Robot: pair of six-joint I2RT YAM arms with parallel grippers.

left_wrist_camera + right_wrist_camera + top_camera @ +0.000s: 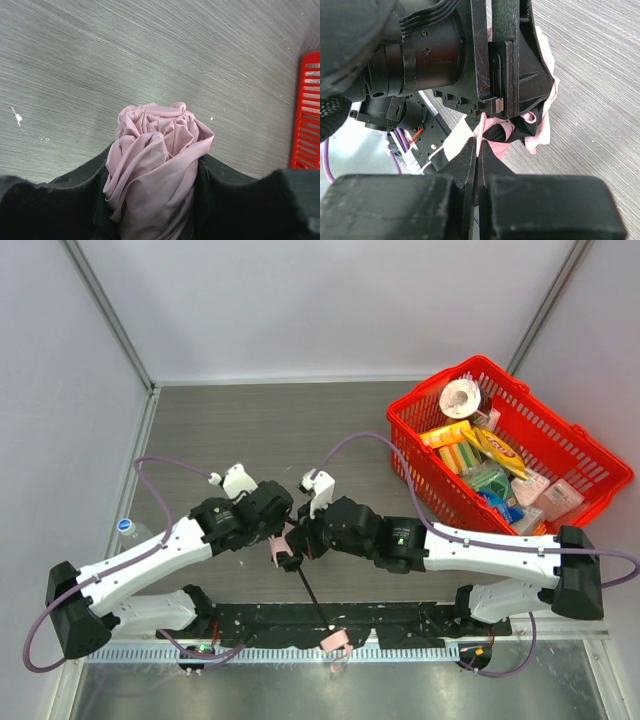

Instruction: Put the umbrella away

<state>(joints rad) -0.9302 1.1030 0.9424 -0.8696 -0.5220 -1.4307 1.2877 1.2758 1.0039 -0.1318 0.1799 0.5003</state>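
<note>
On my feed the umbrella reads pale pink, its crumpled fabric plain, with a thin black shaft and a pink handle. The table is grey with a fine streaked grain. The basket is bright red and latticed. The left arm and right arm look white with black joints, their cables purple.

The umbrella sits in the left gripper, right gripper just beside, basket far right.
</note>
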